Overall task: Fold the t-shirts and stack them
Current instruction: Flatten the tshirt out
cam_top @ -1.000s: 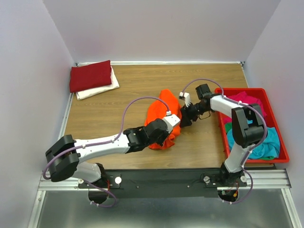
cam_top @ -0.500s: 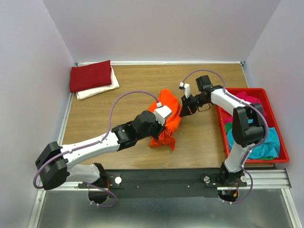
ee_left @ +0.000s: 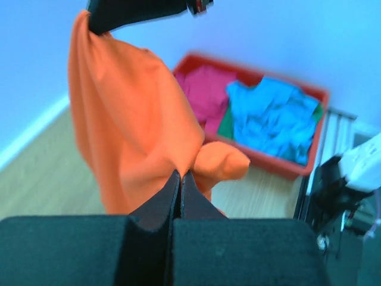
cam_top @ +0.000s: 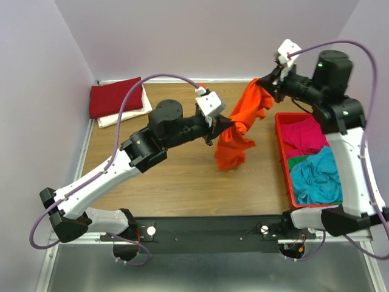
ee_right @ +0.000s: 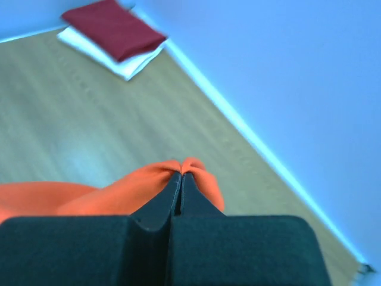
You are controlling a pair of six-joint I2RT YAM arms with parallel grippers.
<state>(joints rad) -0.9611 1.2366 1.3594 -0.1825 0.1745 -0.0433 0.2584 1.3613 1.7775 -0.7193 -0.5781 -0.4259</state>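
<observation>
Raised: orange t-shirt (cam_top: 234, 143) | left end effector (ee_left: 180, 177), right end effector (ee_right: 180, 179) clamped on it

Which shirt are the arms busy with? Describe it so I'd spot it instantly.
Over the wooden table, look between the two arms: the orange t-shirt hangs bunched, pinched by the left end effector and right end effector. It alone is held up; the dark red t-shirt lies folded far left, the teal t-shirt lies in the red tray.
</observation>
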